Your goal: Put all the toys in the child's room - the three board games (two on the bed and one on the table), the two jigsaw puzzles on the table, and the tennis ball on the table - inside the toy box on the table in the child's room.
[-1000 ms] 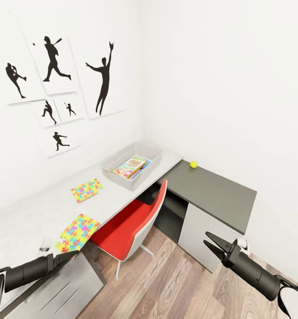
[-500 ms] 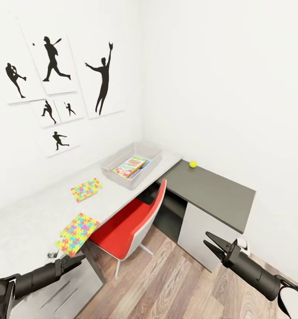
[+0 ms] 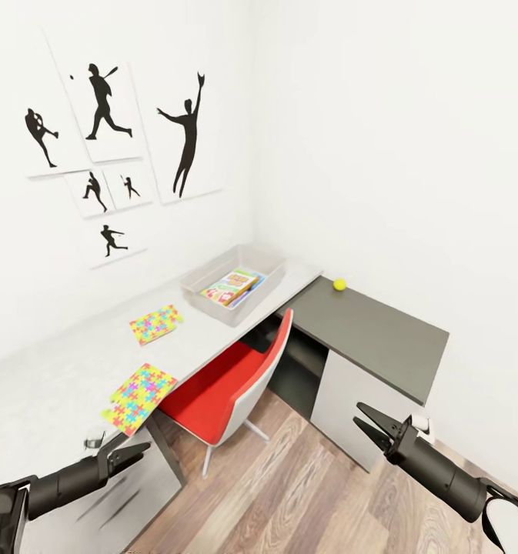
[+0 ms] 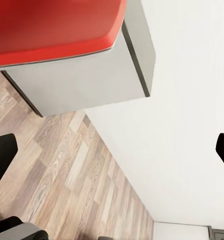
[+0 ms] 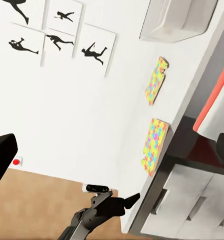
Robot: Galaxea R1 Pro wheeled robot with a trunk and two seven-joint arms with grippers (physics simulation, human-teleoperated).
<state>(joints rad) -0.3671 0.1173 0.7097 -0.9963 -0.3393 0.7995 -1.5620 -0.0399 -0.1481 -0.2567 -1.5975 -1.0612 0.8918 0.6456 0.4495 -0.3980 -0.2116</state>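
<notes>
The pale grey toy box [image 3: 205, 295] stands on the light-grey table [image 3: 51, 385] near the corner, with colourful board games [image 3: 229, 287] lying flat inside. Two jigsaw puzzles lie on the tabletop: one [image 3: 155, 324] near the box, the other [image 3: 140, 388] at the front edge. The tennis ball [image 3: 339, 284] rests on the lower dark shelf unit [image 3: 382, 331] by the wall. My left gripper [image 3: 129, 454] is open, low beside the desk drawers under the nearer puzzle. My right gripper [image 3: 371, 428] is open over the floor, in front of the shelf unit. The right wrist view shows both puzzles [image 5: 155, 80] [image 5: 154, 146].
A red chair [image 3: 228, 381] is pushed under the table between the two arms, its seat also in the left wrist view [image 4: 52, 30]. Grey drawers [image 3: 128, 492] sit beneath the near end of the desk. Wood-plank floor [image 3: 289, 492] stretches ahead.
My left gripper has moved only slightly beside the drawers. The head view has shifted slightly. The right arm has not moved.
</notes>
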